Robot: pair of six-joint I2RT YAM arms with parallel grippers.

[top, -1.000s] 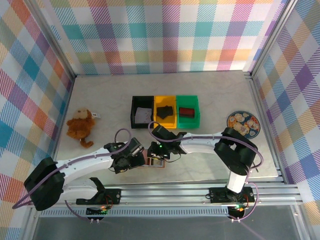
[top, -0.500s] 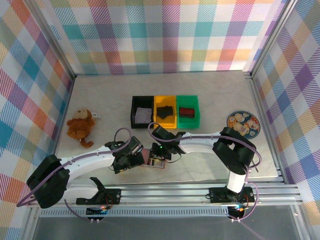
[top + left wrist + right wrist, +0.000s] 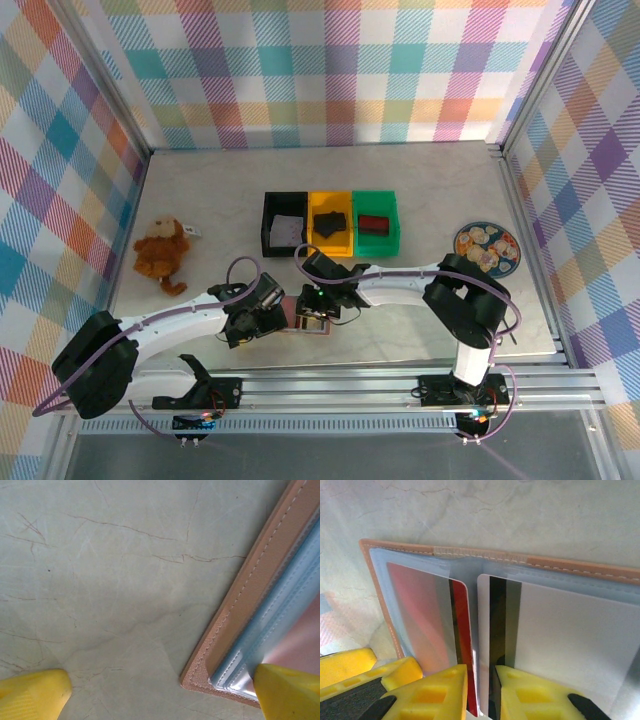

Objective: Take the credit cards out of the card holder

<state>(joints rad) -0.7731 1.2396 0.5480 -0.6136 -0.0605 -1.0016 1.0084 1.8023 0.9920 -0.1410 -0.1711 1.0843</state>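
The card holder [image 3: 309, 326] lies open on the table between both arms, pinkish-tan outside [image 3: 470, 554] with pale blue clear sleeves. A red credit card [image 3: 462, 625] sticks partly out of the left sleeve. A white credit card [image 3: 570, 635] with a black stripe lies on the right. My right gripper [image 3: 481, 680] [image 3: 316, 308] comes down on the middle, its jaws nearly closed with the inner edges of both cards between them. My left gripper [image 3: 160, 695] [image 3: 270, 318] stands wide open at the holder's left corner [image 3: 260, 590]. One of its fingertips [image 3: 290, 690] rests on the sleeves, the other on bare table.
Behind the holder stand a black bin [image 3: 268, 222], a yellow bin [image 3: 331, 203] and a green bin [image 3: 376, 200], each with an item inside. A brown plush monkey [image 3: 162, 250] lies at the left, and a patterned plate [image 3: 487, 246] at the right.
The left gripper has come down slightly at the holder. The right gripper stays on the cards.
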